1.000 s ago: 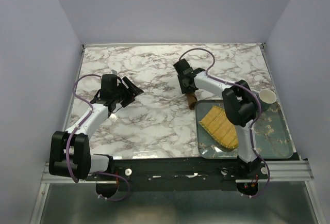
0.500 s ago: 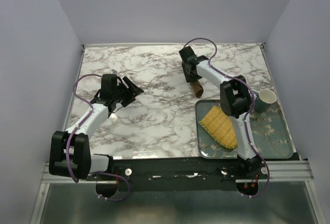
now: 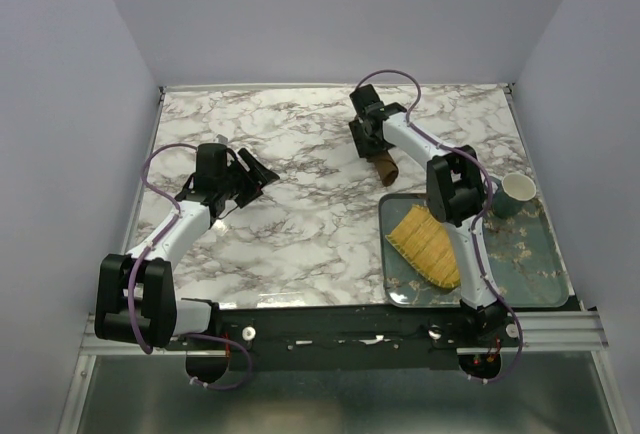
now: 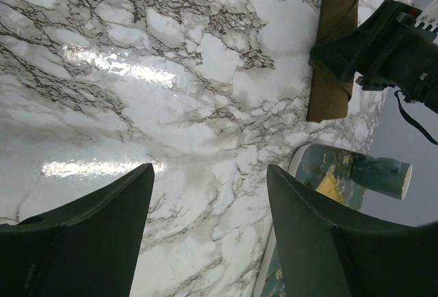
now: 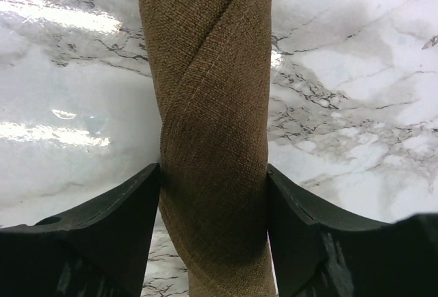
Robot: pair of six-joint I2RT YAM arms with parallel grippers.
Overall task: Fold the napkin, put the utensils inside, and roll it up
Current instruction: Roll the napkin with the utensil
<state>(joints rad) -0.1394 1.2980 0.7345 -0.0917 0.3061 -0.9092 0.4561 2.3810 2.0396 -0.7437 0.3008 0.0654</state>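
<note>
right gripper (image 5: 213,181): fingers pressed against both sides of the rolled napkin (image 5: 205,64), and the roll sticks out well past the tips
left gripper (image 4: 209,181): fingers spread wide, just marble table (image 4: 171,92) between them

the rolled napkin (image 5: 212,139) is coarse, matt woven cloth. the tabletop (image 5: 356,71) is smooth, glossy and marble-patterned, catching glare. the tray (image 3: 530,264) looks shiny too.
</note>
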